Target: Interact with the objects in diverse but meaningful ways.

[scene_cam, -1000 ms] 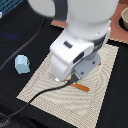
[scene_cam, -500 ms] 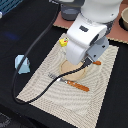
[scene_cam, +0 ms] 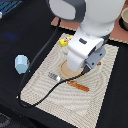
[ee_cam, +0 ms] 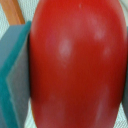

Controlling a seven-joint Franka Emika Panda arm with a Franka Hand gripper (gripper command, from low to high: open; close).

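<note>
Between the claw's [ee_cam: 75, 64] blue pads [ee_cam: 15, 75] a red ball [ee_cam: 75, 60], squeezed tight, low over the woven mat [scene_cam: 100, 107], pale blue carton [scene_cam: 21, 63] far off at the exterior view's left, on the black counter [scene_cam: 30, 30].

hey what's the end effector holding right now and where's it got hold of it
A red tomato-like ball. In the wrist view it fills the space between the end effector's pads, pressed against its rounded side. The exterior view hides the grip behind the arm.
</note>
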